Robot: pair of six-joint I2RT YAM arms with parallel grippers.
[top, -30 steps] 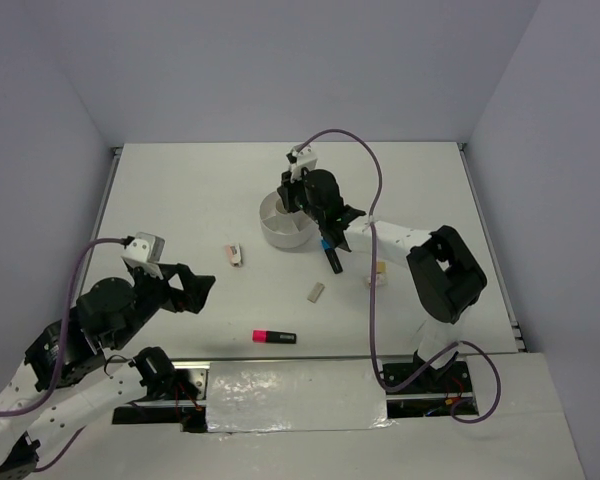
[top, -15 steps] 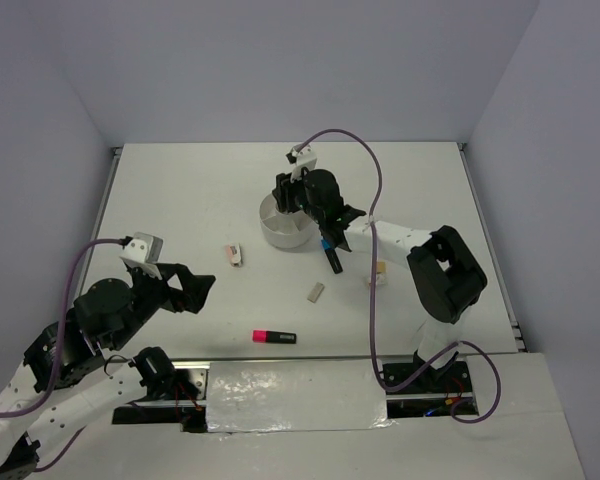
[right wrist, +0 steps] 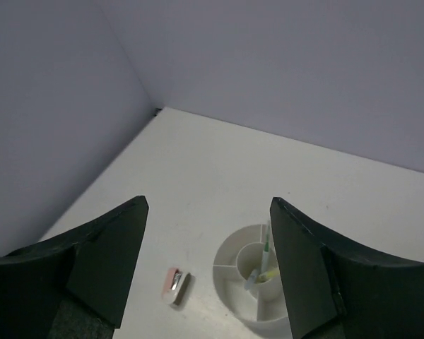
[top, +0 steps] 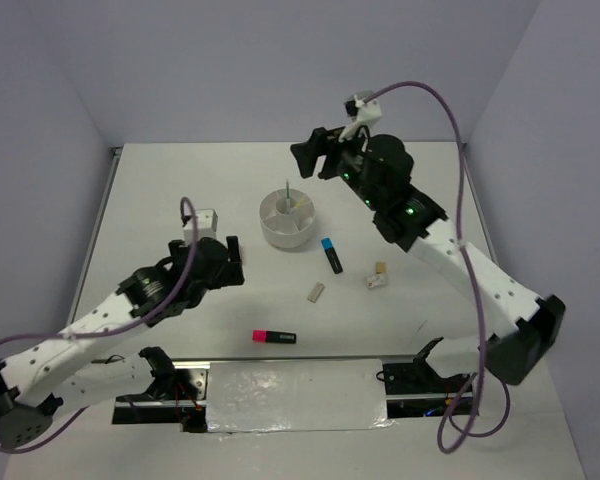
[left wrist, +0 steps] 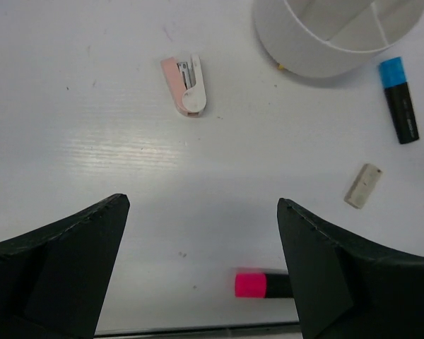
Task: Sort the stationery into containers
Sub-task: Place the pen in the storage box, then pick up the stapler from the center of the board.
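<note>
A robot test lab: white table (top: 170,190) boxed in by plain lilac walls (top: 230,60)

Left wrist view cuts the white cup (left wrist: 297,49) off at the top edge. Pink highlighter (left wrist: 251,284) below the cup is half hidden behind the left claw (left wrist: 201,203).

No writing here can be read. The blue-and-black highlighter (left wrist: 400,101) has a faint pale mark along its black barrel, perhaps print, but it is too small to make out.
</note>
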